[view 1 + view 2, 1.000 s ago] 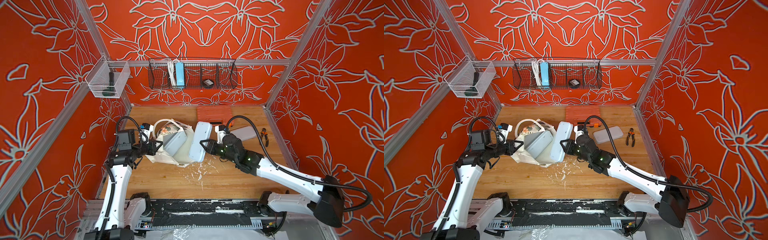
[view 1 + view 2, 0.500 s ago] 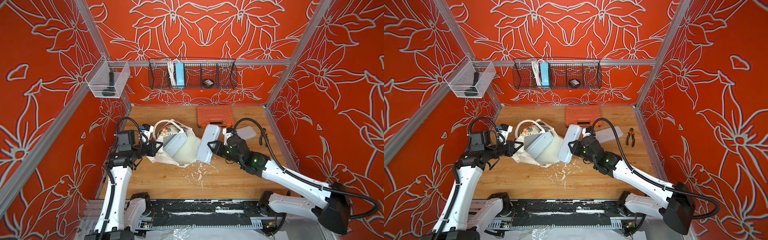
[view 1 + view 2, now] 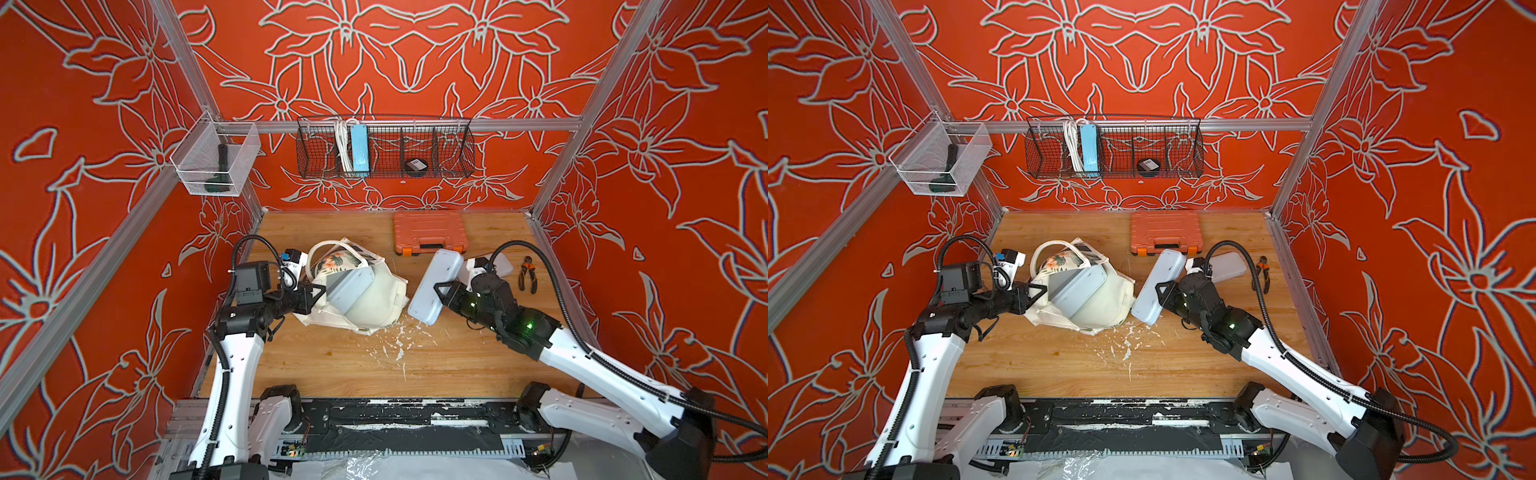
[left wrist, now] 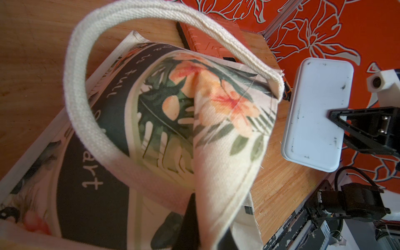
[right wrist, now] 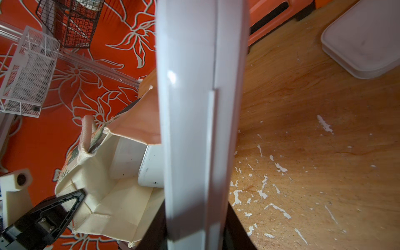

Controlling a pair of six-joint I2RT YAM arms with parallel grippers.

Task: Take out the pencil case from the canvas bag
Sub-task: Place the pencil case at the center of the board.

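Vs a sec ago: the pale blue-grey hard rectangular pencil case has gone further right, w/ the right gripper clamped on its long edge. Back then it sat right up against the cream canvas bag w/ the flower print and covered part of the orange plastic tool case. Now there's bare wooden table b/w case and bag, and the tool case at the far edge shows whole.

The case is tilted, just right of the bag; whether its near end touches the wood, idk. The bag hasn't budged afaict: centre-left, slumped, left gripper pinched tight on the cloth at its mouth, same as before. A second pale case sticks out of the bag mouth. A third pale case lies flat behind the right arm, w/ black-and-orange pliers near the right wall.
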